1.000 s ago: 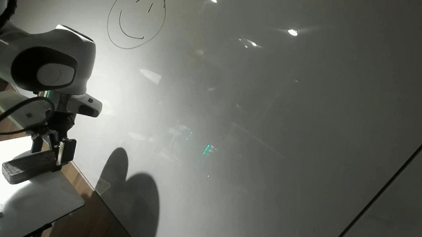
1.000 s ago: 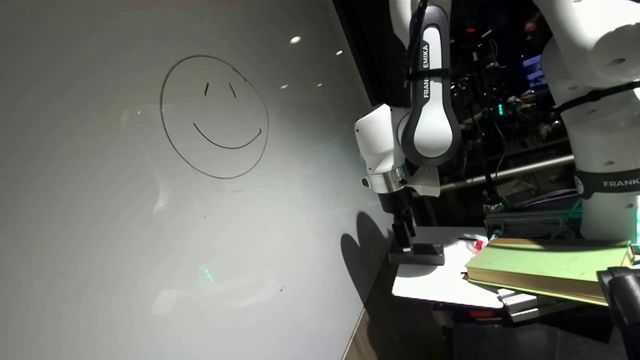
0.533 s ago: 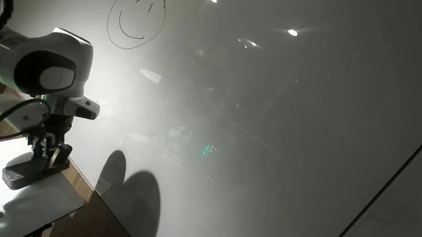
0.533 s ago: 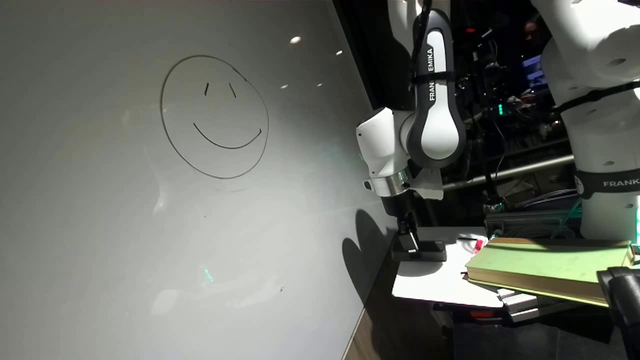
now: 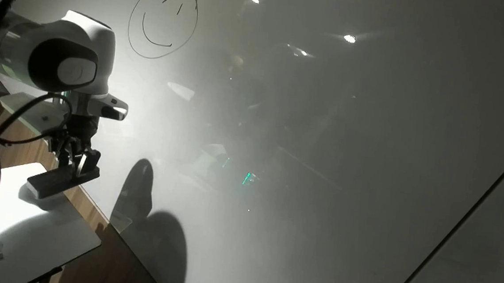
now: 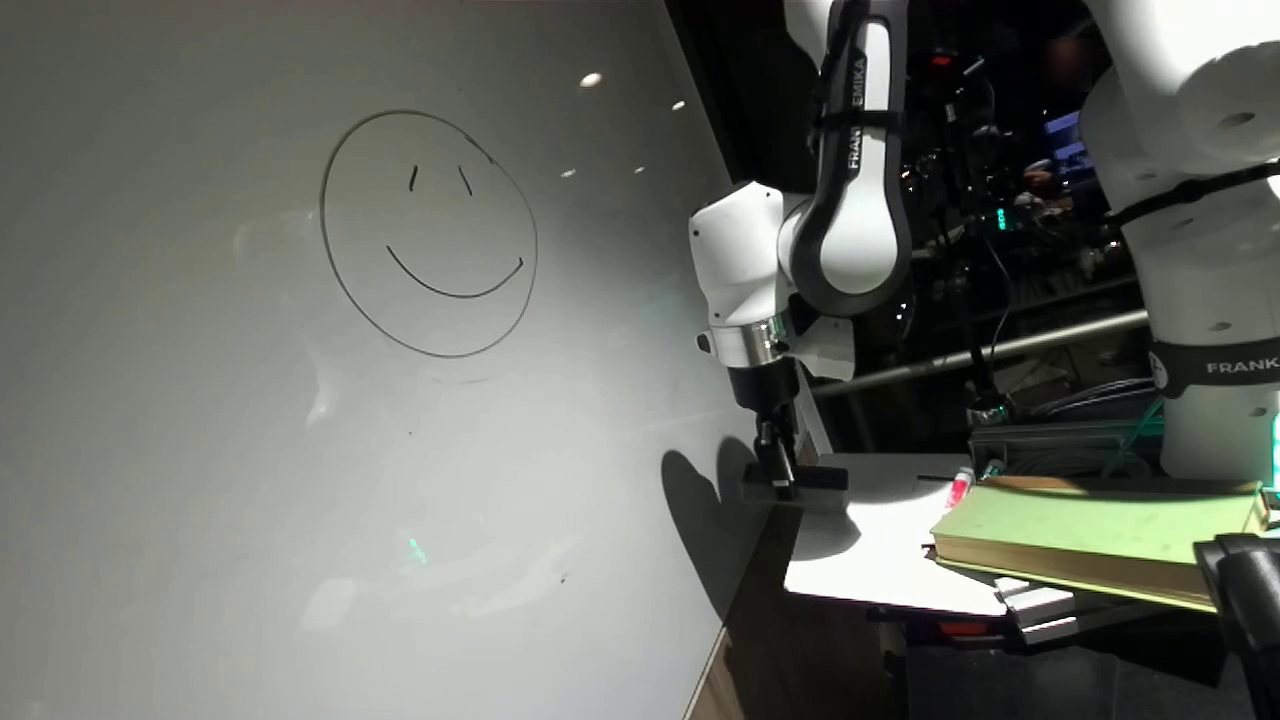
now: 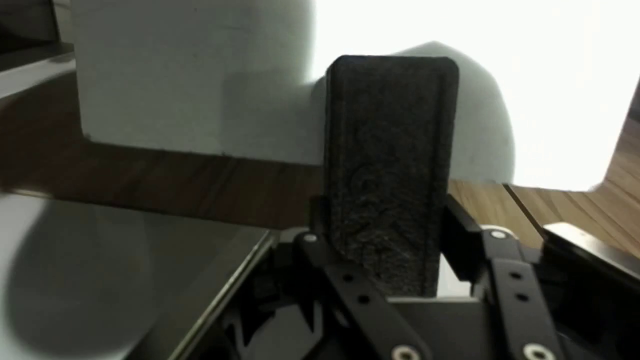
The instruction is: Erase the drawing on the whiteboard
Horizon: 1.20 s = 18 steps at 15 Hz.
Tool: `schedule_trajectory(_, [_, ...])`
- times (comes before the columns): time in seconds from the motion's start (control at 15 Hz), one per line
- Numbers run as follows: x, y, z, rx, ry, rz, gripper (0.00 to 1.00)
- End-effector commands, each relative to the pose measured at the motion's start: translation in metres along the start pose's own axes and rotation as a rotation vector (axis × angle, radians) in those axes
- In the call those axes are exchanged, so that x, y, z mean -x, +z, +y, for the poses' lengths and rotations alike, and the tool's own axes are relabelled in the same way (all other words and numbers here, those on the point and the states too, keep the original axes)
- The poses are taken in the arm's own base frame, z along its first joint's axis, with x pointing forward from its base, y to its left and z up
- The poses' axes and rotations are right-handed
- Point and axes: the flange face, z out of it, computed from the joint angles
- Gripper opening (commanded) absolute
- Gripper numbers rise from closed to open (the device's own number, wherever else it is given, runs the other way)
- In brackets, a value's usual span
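Observation:
A thin dark smiley-face drawing (image 5: 163,18) is on the large glossy whiteboard (image 5: 321,164); both exterior views show the drawing (image 6: 430,235) whole, with eyes and mouth. My gripper (image 7: 387,220) is shut on a dark grey felt eraser (image 7: 392,115), one finger against each long side. In an exterior view the eraser (image 5: 54,183) hangs above the small white table, with its shadow below. The gripper (image 6: 785,485) is beside the lower part of the board, well below the drawing. Whether the eraser's near end touches the board cannot be told.
The small white table (image 6: 870,560) carries a red-and-white marker (image 6: 960,487) and a thick green book (image 6: 1100,530). Another white robot arm (image 6: 1210,300) stands behind it. A loose black cable (image 5: 17,136) loops beside my wrist. Wooden floor (image 5: 97,259) shows between table and board.
My gripper has closed on the eraser, which rested on the table. It has then lifted the eraser off the table and carried it closer to the whiteboard. The drawing is unchanged.

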Motion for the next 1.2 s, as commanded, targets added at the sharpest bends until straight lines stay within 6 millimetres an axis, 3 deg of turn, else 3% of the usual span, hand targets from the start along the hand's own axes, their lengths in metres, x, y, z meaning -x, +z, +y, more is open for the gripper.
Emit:
schedule_trajectory(0.0, [-0.029,-0.068,-0.017,-0.009,-0.005,0.096,0.3])
schedule_trajectory(0.33, [-0.104,-0.184,-0.041,-0.041,0.019,0.288,0.3])
schedule_trajectory(0.53, [-0.138,-0.229,-0.047,-0.046,0.025,0.367,0.3])
schedule_trajectory(0.87, [-0.147,-0.24,-0.059,-0.03,0.031,0.325,0.3])
schedule_trajectory(1.13, [-0.152,-0.266,-0.069,-0.033,0.032,0.339,0.3])
